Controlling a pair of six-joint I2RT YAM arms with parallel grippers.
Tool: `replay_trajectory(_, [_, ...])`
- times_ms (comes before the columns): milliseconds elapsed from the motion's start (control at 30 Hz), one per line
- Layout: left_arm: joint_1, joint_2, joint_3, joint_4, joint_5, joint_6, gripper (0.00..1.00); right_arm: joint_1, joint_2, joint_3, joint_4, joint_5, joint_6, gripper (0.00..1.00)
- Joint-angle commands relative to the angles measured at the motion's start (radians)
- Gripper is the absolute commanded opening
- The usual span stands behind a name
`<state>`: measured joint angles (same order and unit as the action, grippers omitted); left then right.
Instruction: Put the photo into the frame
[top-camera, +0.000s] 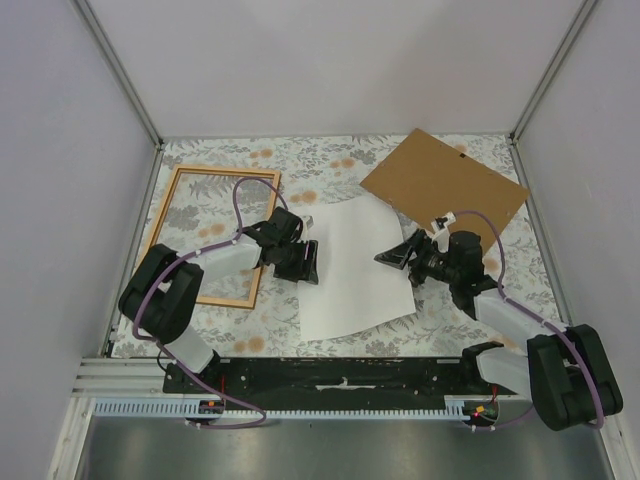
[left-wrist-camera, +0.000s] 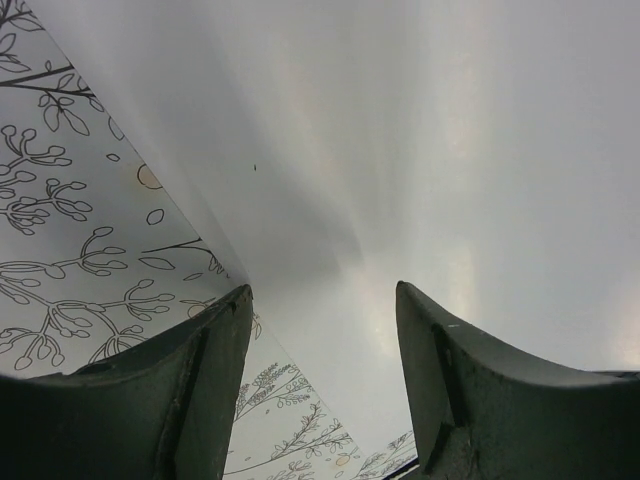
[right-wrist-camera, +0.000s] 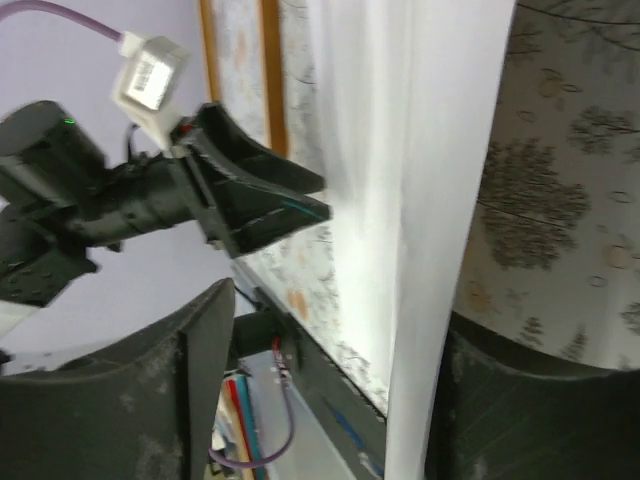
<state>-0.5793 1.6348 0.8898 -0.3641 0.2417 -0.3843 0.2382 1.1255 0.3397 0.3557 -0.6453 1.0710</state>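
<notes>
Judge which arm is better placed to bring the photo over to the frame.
Left, probably. The left gripper sits at the left edge of the photo, the side nearest the frame, with its jaws open. The right gripper is at the opposite edge, farther from the frame.

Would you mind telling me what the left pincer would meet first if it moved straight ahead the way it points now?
Most likely the photo, white side up: its edge lies just ahead of the left pincer, in line with the open jaws, though the gap is hard to judge.
</notes>
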Motion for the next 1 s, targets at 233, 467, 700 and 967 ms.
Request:
replay_trajectory(233, [-0.007, -0.018, 0.046, -0.202, -0.030, -0.011, 0.67, 0.001, 0.039, 0.091, -0.282, 0.131, -0.276, 0.31])
replay_trajectory(467, [0.006, -0.131, 0.182, -0.363, -0.217, -0.014, 0.67, 0.059, -0.068, 0.065, -0.388, 0.134, -0.309, 0.14])
replay_trajectory(700, [0.091, -0.051, 0.310, -0.403, -0.435, 0.077, 0.69, 0.112, -0.286, 0.203, -0.690, 0.314, -0.370, 0.05])
replay_trajectory(967, [0.153, 0.155, 0.425, -0.371, -0.472, 0.130, 0.63, 0.108, -0.319, 0.544, -0.994, 0.498, -0.490, 0.03])
